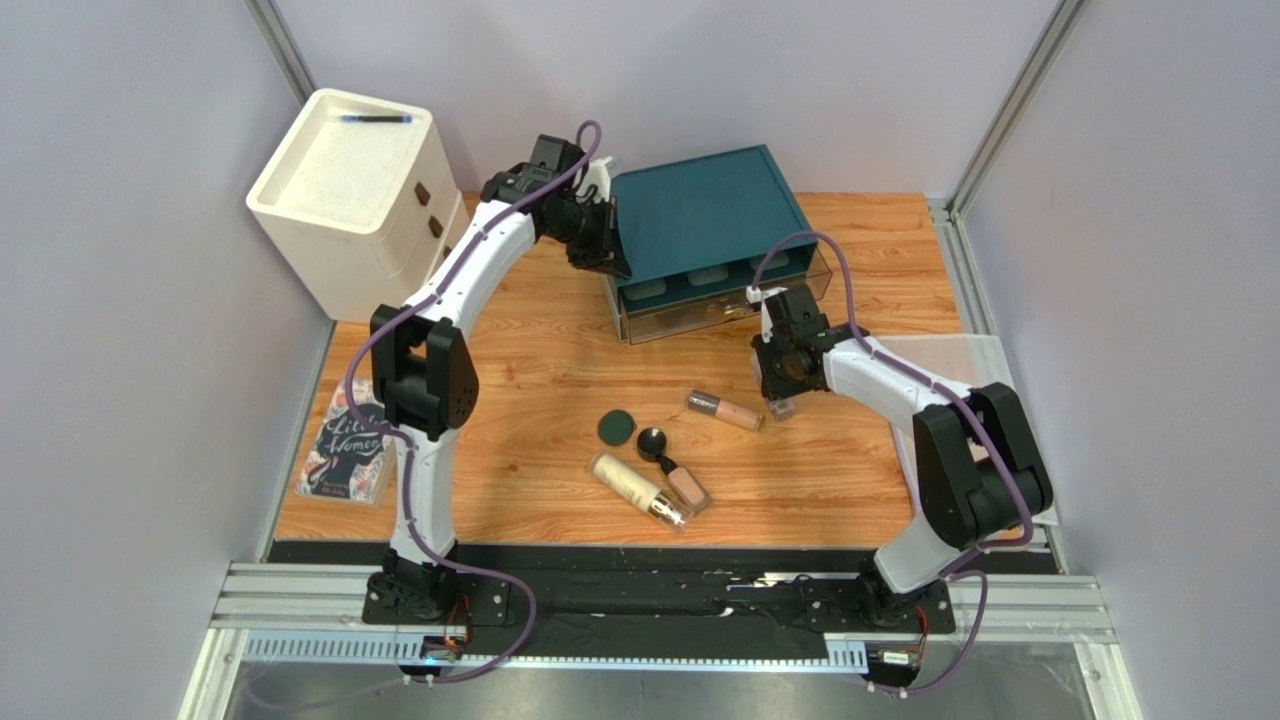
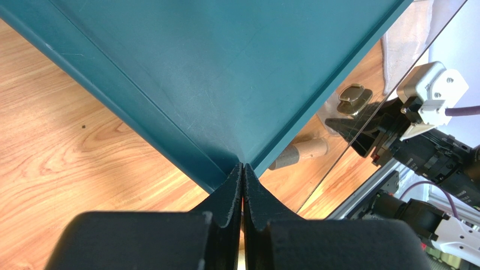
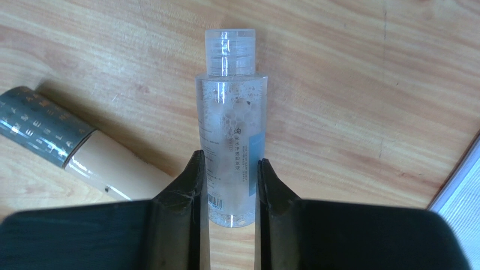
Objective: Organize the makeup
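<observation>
My right gripper point(image 3: 229, 160) is shut on a clear bottle point(image 3: 231, 140) with a clear ribbed cap, held over the wood. Beside it lies a beige tube with a grey cap point(image 3: 84, 154). In the top view the right gripper point(image 1: 784, 393) is right of that beige tube point(image 1: 726, 408). A dark-green compact point(image 1: 615, 429), a small black jar point(image 1: 654, 443), a cream bottle point(image 1: 637, 489) and a tan tube point(image 1: 687, 483) lie near the table's middle front. My left gripper point(image 2: 242, 169) is shut and empty, its tips against the corner of the teal organizer point(image 2: 225, 73).
The teal organizer point(image 1: 706, 210) stands at the back centre, its clear drawer point(image 1: 721, 300) pulled out, with a beige tube point(image 2: 301, 152) showing through the drawer wall. A cream drawer unit point(image 1: 353, 188) stands at the back left. A dark-covered book point(image 1: 346, 446) lies at the left edge.
</observation>
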Available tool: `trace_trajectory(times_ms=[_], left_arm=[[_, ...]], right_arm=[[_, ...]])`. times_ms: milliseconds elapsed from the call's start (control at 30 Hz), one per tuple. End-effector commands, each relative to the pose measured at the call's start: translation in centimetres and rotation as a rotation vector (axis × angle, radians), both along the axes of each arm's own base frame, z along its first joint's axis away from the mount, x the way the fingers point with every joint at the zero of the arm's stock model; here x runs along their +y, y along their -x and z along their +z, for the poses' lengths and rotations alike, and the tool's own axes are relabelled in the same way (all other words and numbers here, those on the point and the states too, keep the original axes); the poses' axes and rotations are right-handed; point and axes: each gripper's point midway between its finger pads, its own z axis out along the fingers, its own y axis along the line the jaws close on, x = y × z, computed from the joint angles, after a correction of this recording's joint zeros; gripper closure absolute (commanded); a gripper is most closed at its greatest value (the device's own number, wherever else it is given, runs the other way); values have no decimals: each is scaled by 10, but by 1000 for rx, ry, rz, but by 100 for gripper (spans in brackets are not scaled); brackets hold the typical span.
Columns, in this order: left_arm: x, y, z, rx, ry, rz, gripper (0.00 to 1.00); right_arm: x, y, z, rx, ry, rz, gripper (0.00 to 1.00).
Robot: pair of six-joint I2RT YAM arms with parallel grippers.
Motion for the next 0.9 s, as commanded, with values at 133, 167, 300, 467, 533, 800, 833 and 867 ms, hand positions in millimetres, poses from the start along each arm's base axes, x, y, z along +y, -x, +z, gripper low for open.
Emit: trace_trajectory(times_ms=[133,167,300,467,533,800,833,867], left_arm=[[14,4,-9,43,-70,16,96],[14,4,-9,43,-69,17,96],[11,4,5,18,-42,13,96],[8,8,27,-27,-9,7,96],[6,10,38,-54,8,0,96],[8,18,31,-32,6,-8,96],[8,19,29,-27,5,-9,96],[8,19,27,-25,3,-8,96]], right_arm=[[-5,59,0,161,-48,-48,100],[-5,57,5,150,-53,-50,100],[-5,56,27,105,-70,-51,100],[-6,51,55,24,-89,-50,100],[-5,50,58,9,-92,-46,100],[-25,49,37,28,17,-98,72],[-30,49,35,27,38,-110,68],[-32,48,34,25,52,-121,60]])
